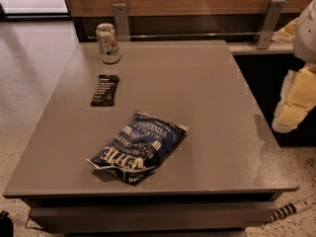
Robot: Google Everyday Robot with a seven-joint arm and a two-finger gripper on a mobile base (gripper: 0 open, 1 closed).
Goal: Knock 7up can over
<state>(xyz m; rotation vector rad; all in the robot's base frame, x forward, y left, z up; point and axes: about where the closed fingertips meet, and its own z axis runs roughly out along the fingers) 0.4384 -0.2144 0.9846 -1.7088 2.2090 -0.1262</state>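
Note:
The 7up can (108,43) stands upright at the far left corner of the grey table (197,107). It has a whitish-silver body with faint green and red marks and a shiny top. My gripper (294,105) shows as pale white and yellowish parts at the right edge of the view, beyond the table's right side. It is far from the can, with nearly the whole table width between them, and it holds nothing that I can see.
A dark flat snack bar (105,90) lies just in front of the can. A blue chip bag (138,147) lies near the table's front middle. A wooden wall panel with metal brackets (120,19) runs behind the table.

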